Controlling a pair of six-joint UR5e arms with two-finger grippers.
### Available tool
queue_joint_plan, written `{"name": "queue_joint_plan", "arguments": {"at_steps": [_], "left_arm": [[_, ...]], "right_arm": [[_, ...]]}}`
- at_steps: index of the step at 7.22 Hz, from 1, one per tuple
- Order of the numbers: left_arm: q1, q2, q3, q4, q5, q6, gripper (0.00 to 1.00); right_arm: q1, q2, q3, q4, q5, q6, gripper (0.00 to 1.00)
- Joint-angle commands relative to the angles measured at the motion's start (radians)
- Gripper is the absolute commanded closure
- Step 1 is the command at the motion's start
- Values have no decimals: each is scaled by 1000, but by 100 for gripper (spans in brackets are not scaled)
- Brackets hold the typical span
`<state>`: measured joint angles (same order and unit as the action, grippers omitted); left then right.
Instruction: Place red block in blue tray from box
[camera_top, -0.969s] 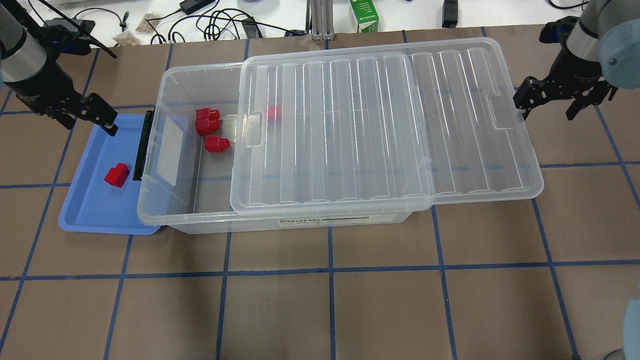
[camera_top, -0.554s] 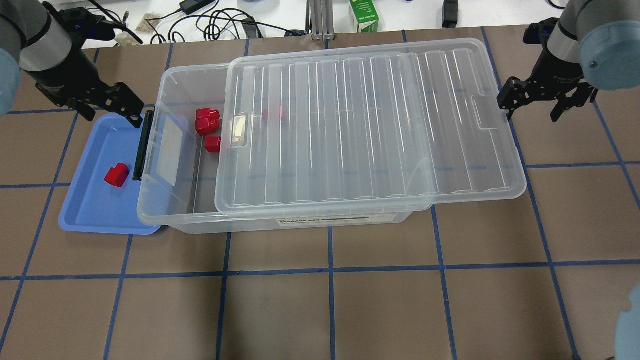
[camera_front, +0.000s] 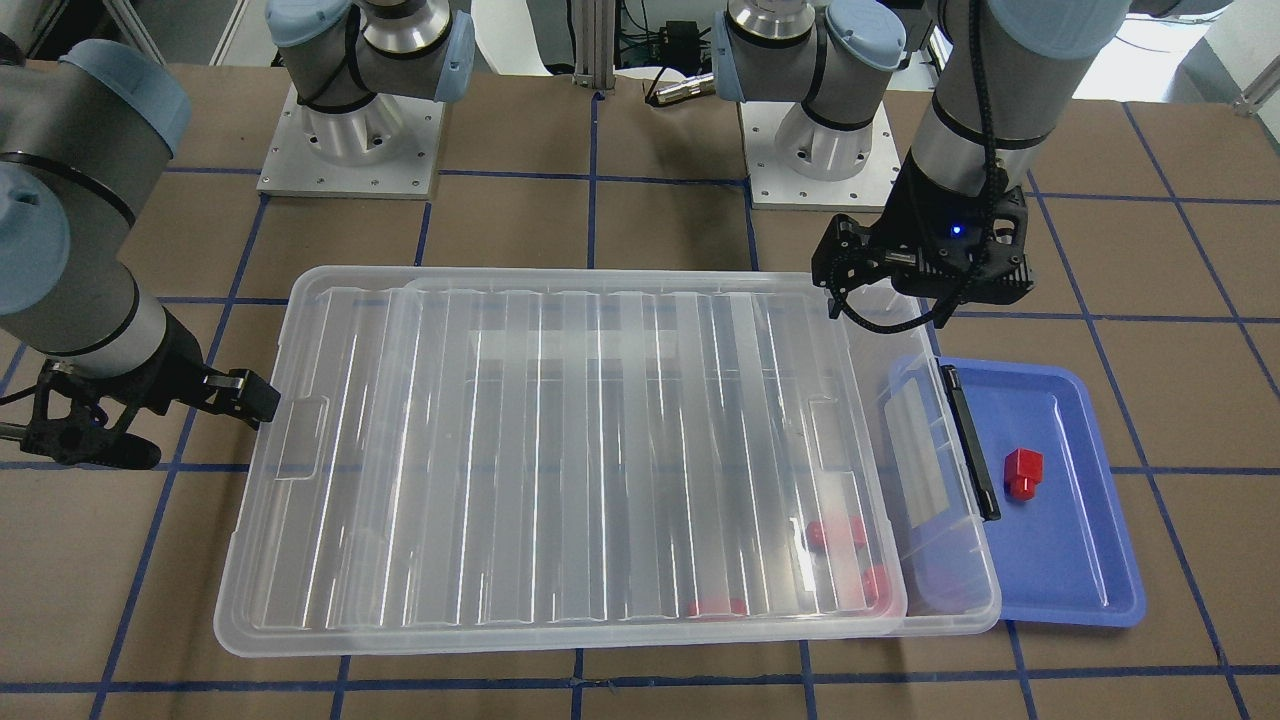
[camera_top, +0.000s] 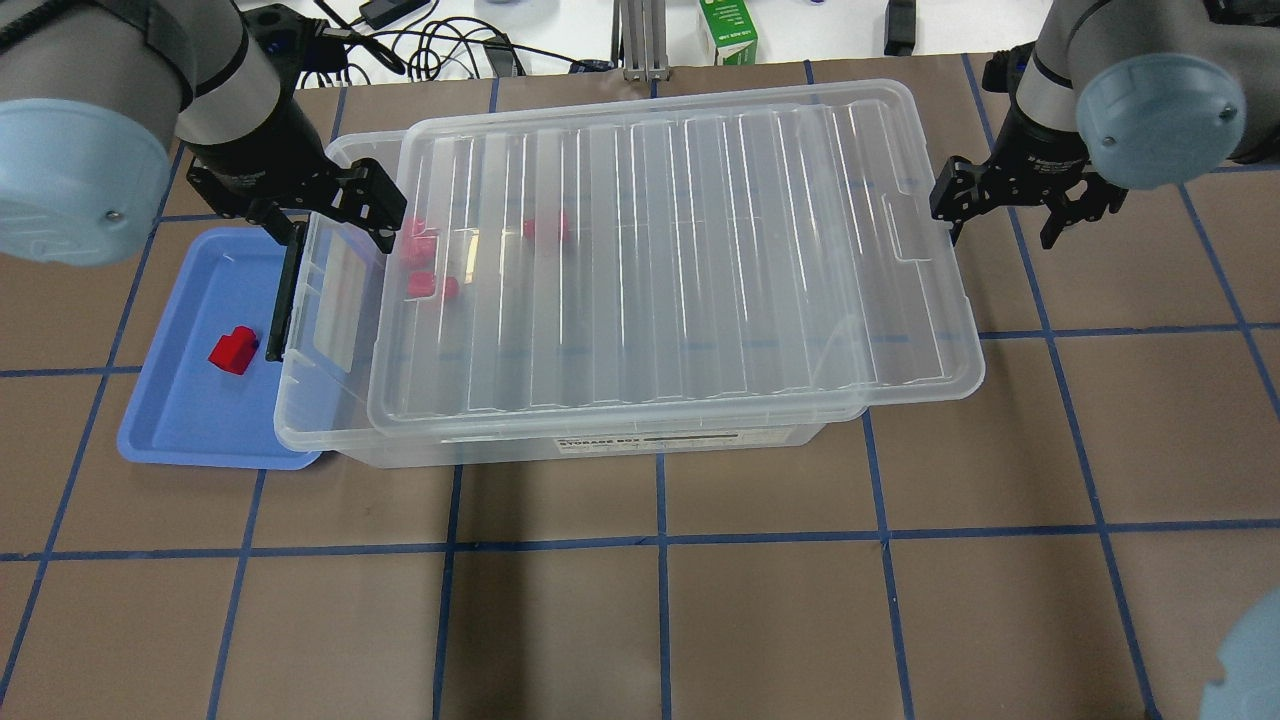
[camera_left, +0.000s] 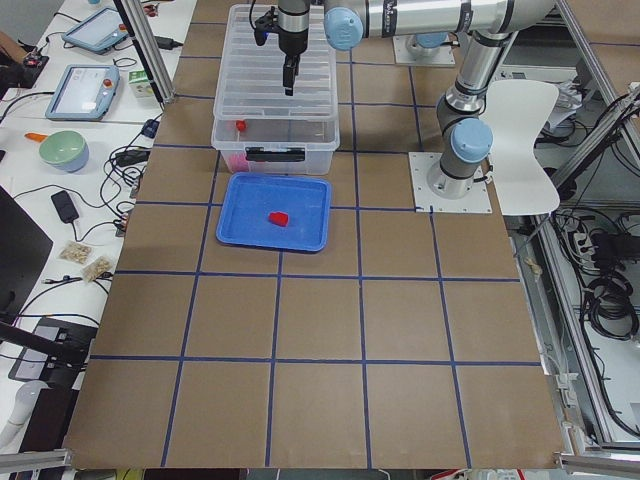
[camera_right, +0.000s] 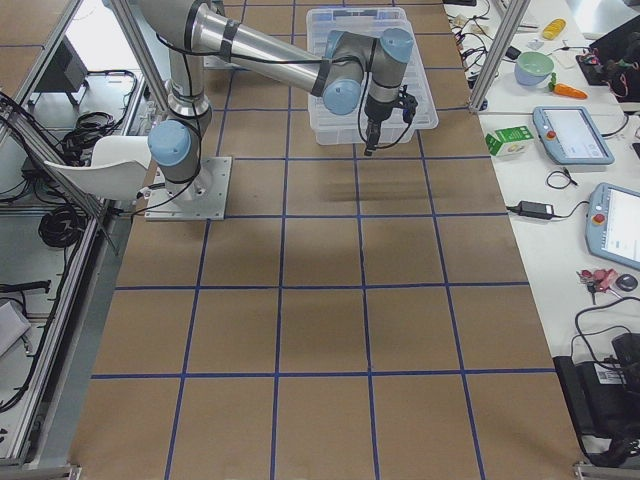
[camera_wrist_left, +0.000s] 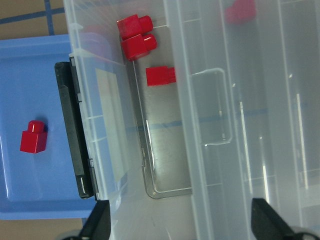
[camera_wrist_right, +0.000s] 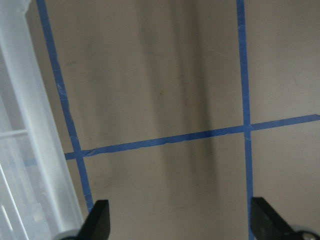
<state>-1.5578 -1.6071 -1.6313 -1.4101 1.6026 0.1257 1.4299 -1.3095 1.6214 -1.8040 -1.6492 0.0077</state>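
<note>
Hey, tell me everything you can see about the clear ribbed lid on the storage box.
The clear ribbed plastic lid is translucent, with parallel ribs across its width and a moulded grip recess at each end. It lies on the large clear plastic bin, shifted toward the robot's right, so it overhangs that end and leaves a strip open by the black clip. Red blocks show blurred through it. The right gripper sits at its overhanging end; contact is unclear.

Reads "STORAGE BOX" on the sticker (camera_top: 640, 438) along the box (camera_top: 480, 452) near wall; green carton (camera_top: 728, 30) print too small to read.
</note>
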Motion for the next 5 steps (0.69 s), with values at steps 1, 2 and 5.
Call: {"name": "queue_joint_plan", "arguments": {"at_steps": [1, 2, 5], "left_arm": [[-45, -5, 1, 3, 22, -37, 0], [-63, -5, 1, 3, 36, -58, 0], [-73, 13, 7, 3, 14, -101, 0]], "right_arm": [[52, 1, 0, -1, 2, 76, 0], [64, 1, 0, 0, 5, 95, 0], [78, 1, 0, 3, 40, 136, 0]]}}
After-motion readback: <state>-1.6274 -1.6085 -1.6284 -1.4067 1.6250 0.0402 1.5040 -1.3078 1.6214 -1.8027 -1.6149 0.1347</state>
